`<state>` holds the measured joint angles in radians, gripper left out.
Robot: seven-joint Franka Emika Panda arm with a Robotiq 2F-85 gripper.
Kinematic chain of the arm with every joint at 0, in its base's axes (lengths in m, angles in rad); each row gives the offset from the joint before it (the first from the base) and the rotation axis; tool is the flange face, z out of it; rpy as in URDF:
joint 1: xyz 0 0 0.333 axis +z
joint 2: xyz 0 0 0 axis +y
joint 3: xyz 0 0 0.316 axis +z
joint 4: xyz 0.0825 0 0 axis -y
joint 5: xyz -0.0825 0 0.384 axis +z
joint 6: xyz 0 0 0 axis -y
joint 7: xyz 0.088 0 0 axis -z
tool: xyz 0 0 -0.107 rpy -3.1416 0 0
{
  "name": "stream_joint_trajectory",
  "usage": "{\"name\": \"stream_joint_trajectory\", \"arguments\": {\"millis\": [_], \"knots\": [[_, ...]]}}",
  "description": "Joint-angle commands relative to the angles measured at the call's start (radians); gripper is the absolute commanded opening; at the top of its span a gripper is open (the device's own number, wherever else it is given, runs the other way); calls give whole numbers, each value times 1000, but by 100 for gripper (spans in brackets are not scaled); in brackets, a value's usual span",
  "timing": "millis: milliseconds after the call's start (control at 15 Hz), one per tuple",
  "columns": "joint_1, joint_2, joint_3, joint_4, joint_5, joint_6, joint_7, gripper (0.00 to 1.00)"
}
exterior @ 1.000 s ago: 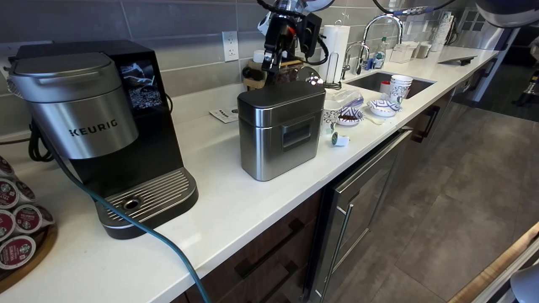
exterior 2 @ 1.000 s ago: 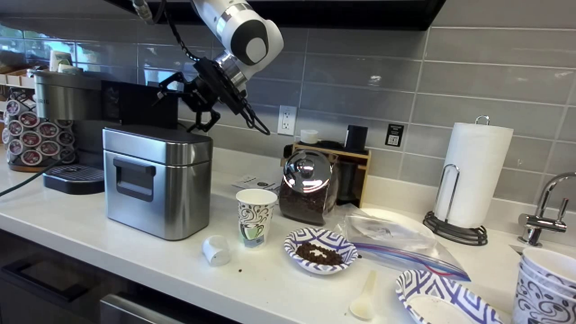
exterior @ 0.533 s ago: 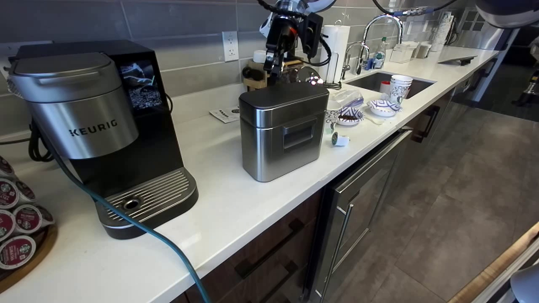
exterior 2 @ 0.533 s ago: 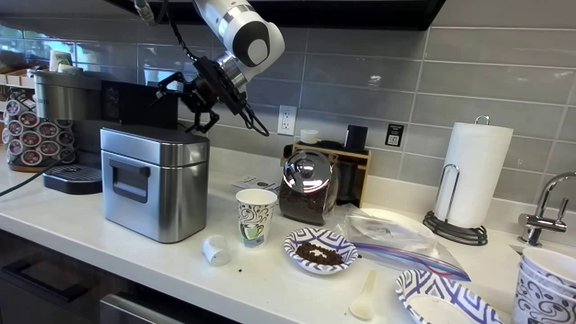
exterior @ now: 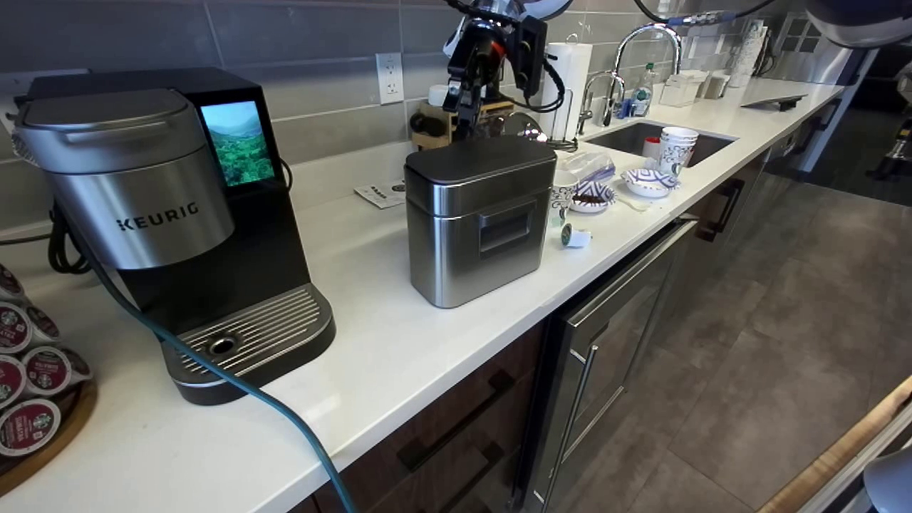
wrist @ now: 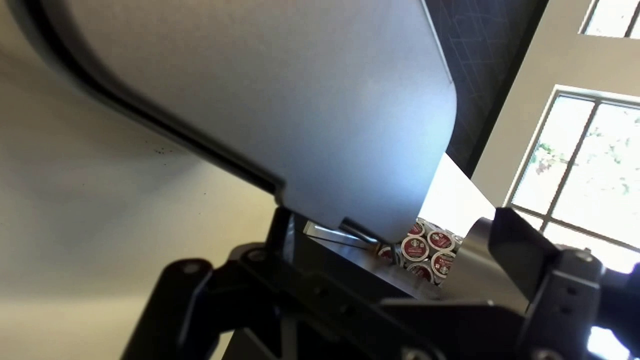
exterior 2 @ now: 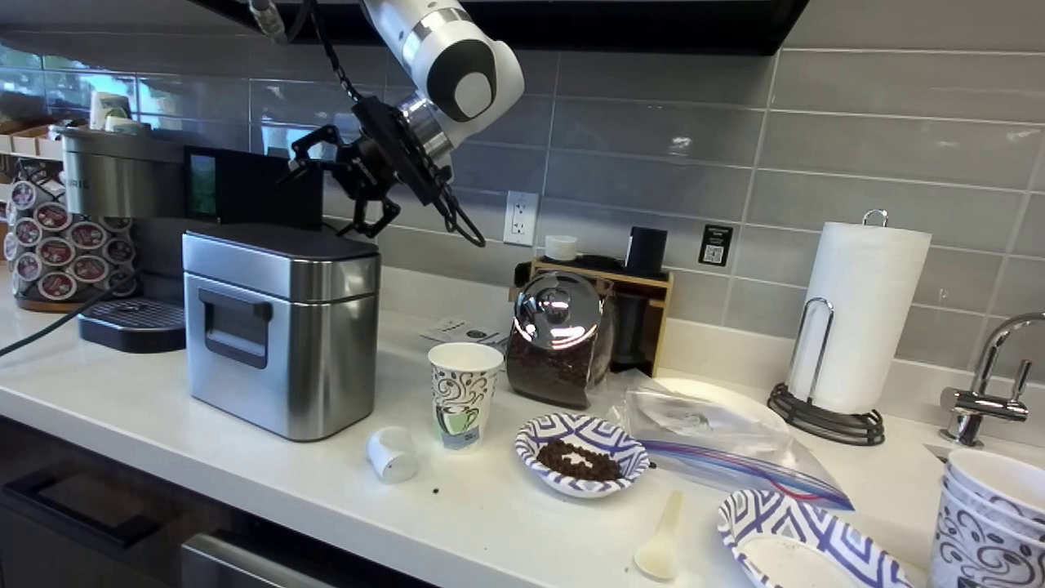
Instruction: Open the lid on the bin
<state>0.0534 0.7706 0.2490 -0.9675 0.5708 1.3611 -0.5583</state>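
The brushed steel bin (exterior: 456, 249) stands upright on the counter in both exterior views (exterior 2: 326, 351). Its flat dark grey lid (exterior: 477, 158) lies shut on top, also in an exterior view (exterior 2: 282, 242). In the wrist view the lid (wrist: 280, 90) fills the upper middle as a grey panel with rounded corners. My gripper (exterior 2: 316, 204) is open and empty, tilted, at the bin's back edge; it shows in an exterior view (exterior: 462, 128) and the wrist view (wrist: 392, 211). One fingertip is at the lid's notched back edge; I cannot tell whether it touches. The other is apart, above.
The Keurig coffee maker (exterior: 164, 228) stands beside the bin, near a rack of coffee pods (exterior 2: 69, 249). A paper cup (exterior 2: 464, 396), a white pod (exterior 2: 393, 454) and a patterned bowl (exterior 2: 581, 486) stand on the bin's other side. The tiled wall (exterior 2: 653, 131) is behind.
The bin has shifted and turned slightly toward the counter's front edge, then stayed put. My gripper has moved only a little. The coffee maker's screen now shows a green landscape.
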Motion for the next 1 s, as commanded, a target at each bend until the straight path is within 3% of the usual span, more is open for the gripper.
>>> {"name": "stream_joint_trajectory", "arguments": {"millis": [0,933], "knots": [[-15,9,16,25,40,-47,32,100],[-21,5,31,77,102,-216,87,100]]}}
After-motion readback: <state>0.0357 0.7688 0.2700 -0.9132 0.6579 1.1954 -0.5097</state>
